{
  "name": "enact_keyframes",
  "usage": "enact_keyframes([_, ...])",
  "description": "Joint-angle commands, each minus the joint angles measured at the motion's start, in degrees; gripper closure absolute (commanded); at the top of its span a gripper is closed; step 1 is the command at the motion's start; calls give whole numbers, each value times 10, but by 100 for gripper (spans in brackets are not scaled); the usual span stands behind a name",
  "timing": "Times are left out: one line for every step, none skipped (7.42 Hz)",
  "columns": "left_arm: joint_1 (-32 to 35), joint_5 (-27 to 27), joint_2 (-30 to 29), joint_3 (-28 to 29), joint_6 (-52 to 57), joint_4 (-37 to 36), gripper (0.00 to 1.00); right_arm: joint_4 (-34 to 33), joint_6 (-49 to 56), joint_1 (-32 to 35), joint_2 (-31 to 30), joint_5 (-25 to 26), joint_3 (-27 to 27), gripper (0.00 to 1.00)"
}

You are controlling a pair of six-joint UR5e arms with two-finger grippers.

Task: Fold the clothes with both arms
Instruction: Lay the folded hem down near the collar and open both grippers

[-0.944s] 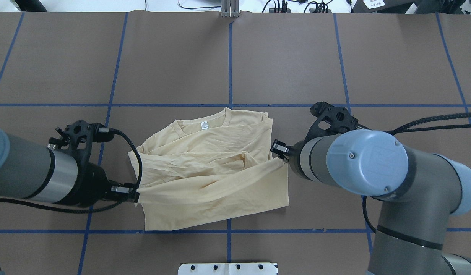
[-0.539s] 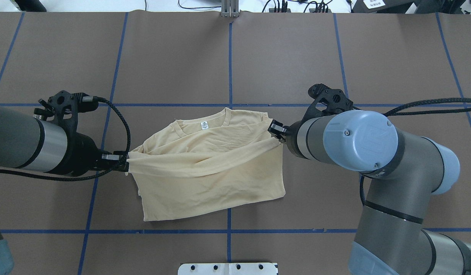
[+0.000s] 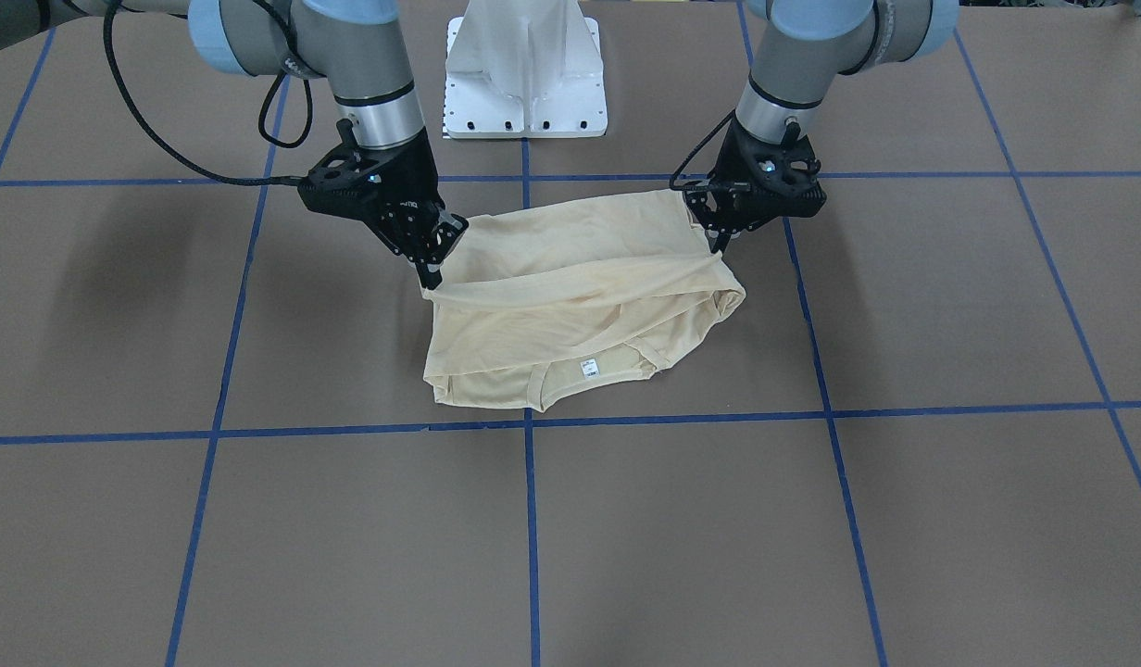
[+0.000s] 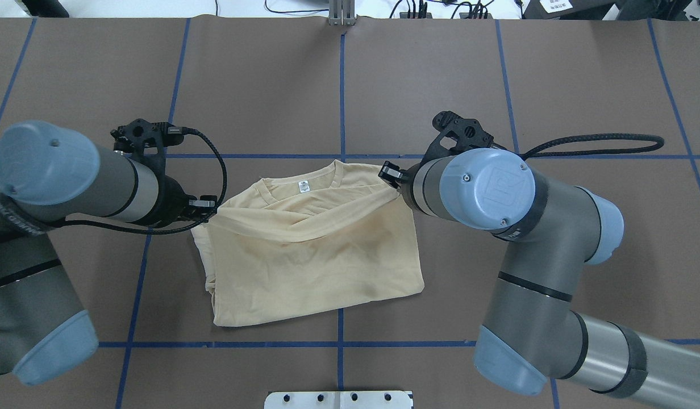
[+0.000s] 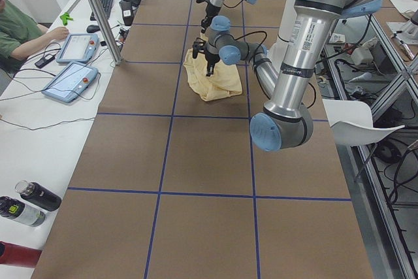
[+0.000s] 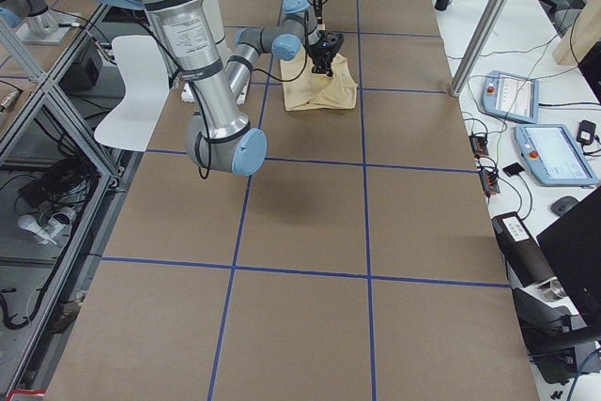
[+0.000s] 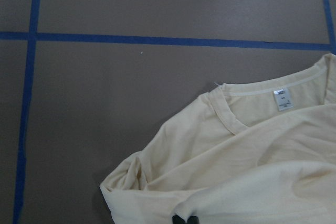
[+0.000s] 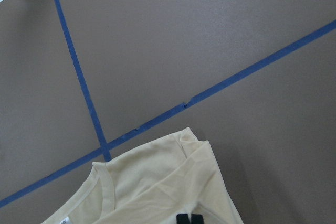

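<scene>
The clothes are one pale cream-yellow shirt (image 4: 310,255) lying mid-table, folded over itself, its white neck label (image 4: 303,185) showing at the far edge. A raised fold edge stretches between the two arms. My left gripper (image 4: 207,209) is shut on that edge's left end, and shows also in the front view (image 3: 719,245). My right gripper (image 4: 396,187) is shut on its right end, near the shirt's far corner (image 3: 432,278). The left wrist view has the collar and label (image 7: 282,99) just ahead of the fingertips (image 7: 185,219). No print is visible.
Brown table paper carries blue tape grid lines (image 4: 341,102). The white pedestal base (image 3: 524,83) stands at the robot's side of the table. A person (image 5: 19,27) sits at a side bench with tablets (image 5: 70,80) and bottles (image 5: 26,204).
Both grippers have carried the held edge away from the robot toward the collar. The folded layer now covers most of the shirt, with only the neckline left showing.
</scene>
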State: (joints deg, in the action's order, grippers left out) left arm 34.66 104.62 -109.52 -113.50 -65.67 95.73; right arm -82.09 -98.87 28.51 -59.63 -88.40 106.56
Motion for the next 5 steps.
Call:
enact_keyframes([1, -27, -9, 61, 45, 35, 100, 51, 11, 13, 2, 1, -62, 100])
enact_keyframes([1, -28, -9, 76, 48, 45, 100, 58, 17, 18, 2, 1, -78, 100])
enact_keyframes([1, -34, -9, 80, 49, 46, 100, 63, 17, 20, 2, 0, -92, 100])
enact_keyframes([2, -34, -9, 83, 50, 49, 100, 63, 17, 21, 2, -1, -106, 100])
enact_keyframes([6, -34, -9, 84, 69, 56, 100, 63, 14, 26, 3, -4, -107, 96])
